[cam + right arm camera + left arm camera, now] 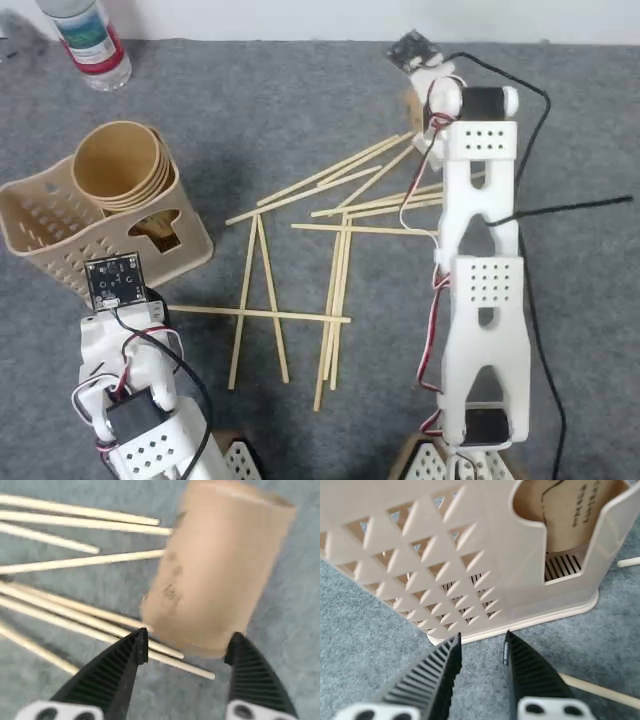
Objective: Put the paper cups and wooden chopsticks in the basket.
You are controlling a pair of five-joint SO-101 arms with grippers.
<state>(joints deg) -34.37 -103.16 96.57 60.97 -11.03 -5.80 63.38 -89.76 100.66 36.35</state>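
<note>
Stretching under everything: the grey carpet [300,120] is carrying both arms and all the clutter.
Right arm: the white arm [480,290] is reaching up the right side of the high view, toward the upper right.
Basket: the beige basket [60,235] is sitting at the left of the high view, already holding a stack of paper cups [115,165].
Left arm: the arm [140,400] is hanging in the lower left, just below the basket.
Chopsticks: the wooden chopsticks [260,314] are lying scattered across the middle of the carpet, several crossing each other, none in the basket.
Bottle: a plastic bottle [90,40] is standing in the upper left corner.
Loose cup: one paper cup [215,570] is lying on its side over some chopsticks.
Right gripper: the right gripper [189,635] is spreading wide, jaws straddling that cup's near end, not clamping it.
Left gripper: the left gripper [482,637] is part open, released, gripping nothing, tips pointing at the basket's bottom edge.
</note>
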